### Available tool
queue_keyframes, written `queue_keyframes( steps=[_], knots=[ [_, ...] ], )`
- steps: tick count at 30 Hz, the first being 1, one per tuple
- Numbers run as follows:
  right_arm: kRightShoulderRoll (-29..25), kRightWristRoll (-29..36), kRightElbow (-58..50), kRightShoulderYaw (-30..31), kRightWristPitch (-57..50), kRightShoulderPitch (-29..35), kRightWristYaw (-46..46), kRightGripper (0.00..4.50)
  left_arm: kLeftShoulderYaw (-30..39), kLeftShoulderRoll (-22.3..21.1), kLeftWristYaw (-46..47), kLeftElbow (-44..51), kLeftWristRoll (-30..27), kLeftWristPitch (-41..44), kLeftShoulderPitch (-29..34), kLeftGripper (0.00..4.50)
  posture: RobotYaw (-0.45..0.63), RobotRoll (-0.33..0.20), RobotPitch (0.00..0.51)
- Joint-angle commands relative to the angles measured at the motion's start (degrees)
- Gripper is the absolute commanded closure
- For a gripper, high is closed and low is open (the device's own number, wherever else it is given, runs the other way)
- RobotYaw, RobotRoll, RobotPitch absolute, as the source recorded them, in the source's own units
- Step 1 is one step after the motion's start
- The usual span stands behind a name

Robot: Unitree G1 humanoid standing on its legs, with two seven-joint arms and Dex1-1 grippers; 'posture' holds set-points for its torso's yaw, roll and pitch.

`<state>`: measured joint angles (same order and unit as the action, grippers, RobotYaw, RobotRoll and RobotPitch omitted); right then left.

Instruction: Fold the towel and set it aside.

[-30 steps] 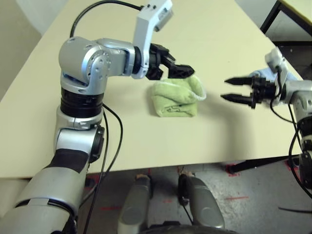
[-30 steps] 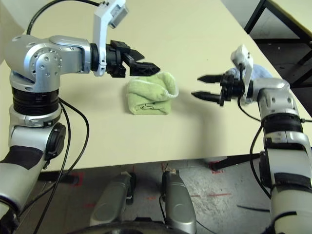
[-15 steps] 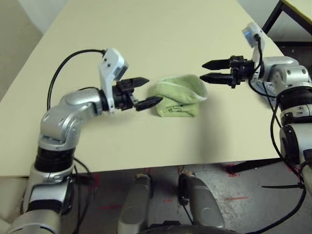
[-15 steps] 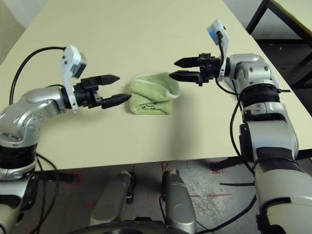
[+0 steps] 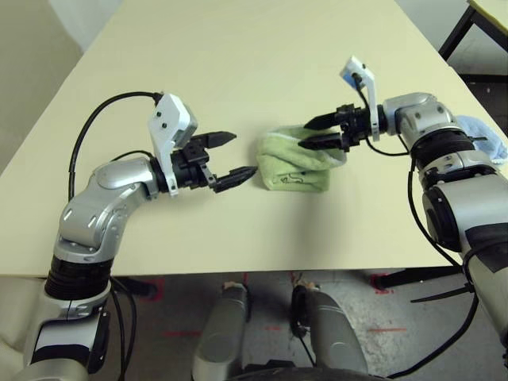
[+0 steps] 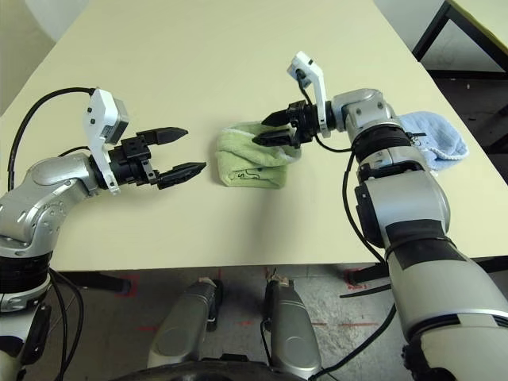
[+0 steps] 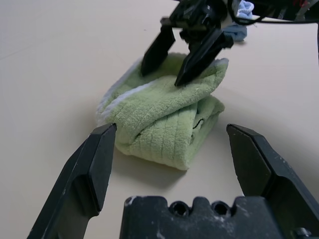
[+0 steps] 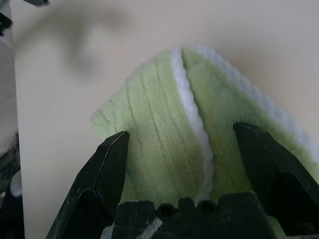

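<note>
My light green, white-edged terry towel [image 5: 295,168] lies folded on the pale table [image 5: 198,238], long axis roughly crosswise (dark motif toward me). My black left hand [image 5: 237,157] and black right hand [image 5: 306,133] are spread, the right over it.

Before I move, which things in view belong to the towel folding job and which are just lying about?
For the job:
- green towel, folded in a bundle on the table
- left gripper, open beside it
- right gripper, open over it

Just lying about:
- light blue cloth, on the table beyond the right forearm
</note>
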<state>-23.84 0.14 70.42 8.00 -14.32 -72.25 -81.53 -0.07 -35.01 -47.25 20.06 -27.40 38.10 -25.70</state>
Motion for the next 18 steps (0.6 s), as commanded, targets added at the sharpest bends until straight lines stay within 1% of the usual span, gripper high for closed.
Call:
queue_keyframes(
  steps=[1,6,8,9,11,16,18],
  knots=[
    [-0.15,-1.50,1.51,0.26,-1.17,-0.96,-1.18,0.00,-1.55,0.20,0.34,1.73,0.25,-0.46,0.60,0.02,0.23,0.000,0.134],
    [0.11,-2.42,2.23,0.19,-3.08,-0.78,-2.18,0.00,-2.68,0.71,0.73,1.73,0.30,-0.53,-0.07,0.02,0.23,0.000,0.133],
    [0.10,-2.41,2.38,0.03,-4.10,-0.83,-2.67,0.38,-2.95,0.77,0.72,1.69,0.32,-0.59,-0.20,0.00,0.23,0.000,0.134],
    [0.05,-2.38,2.42,-0.08,-4.62,-0.85,-2.67,0.65,-3.06,0.76,0.71,1.61,0.36,-0.66,-0.24,0.00,0.23,0.000,0.134],
    [-0.20,-2.24,2.46,-0.44,-5.22,-0.84,-2.33,1.36,-3.29,0.81,0.77,1.40,0.44,-0.78,-0.37,0.00,0.23,0.000,0.134],
    [-0.81,-1.61,2.45,-1.81,-5.59,-0.94,-0.54,3.35,-3.98,0.94,0.62,1.15,0.56,-1.03,-0.55,0.00,0.23,0.000,0.134],
    [-1.09,-1.54,2.44,-2.48,-5.59,-1.13,0.13,4.08,-4.29,1.06,0.59,0.96,0.65,-1.17,-0.73,0.00,0.22,0.000,0.134]
  ],
)
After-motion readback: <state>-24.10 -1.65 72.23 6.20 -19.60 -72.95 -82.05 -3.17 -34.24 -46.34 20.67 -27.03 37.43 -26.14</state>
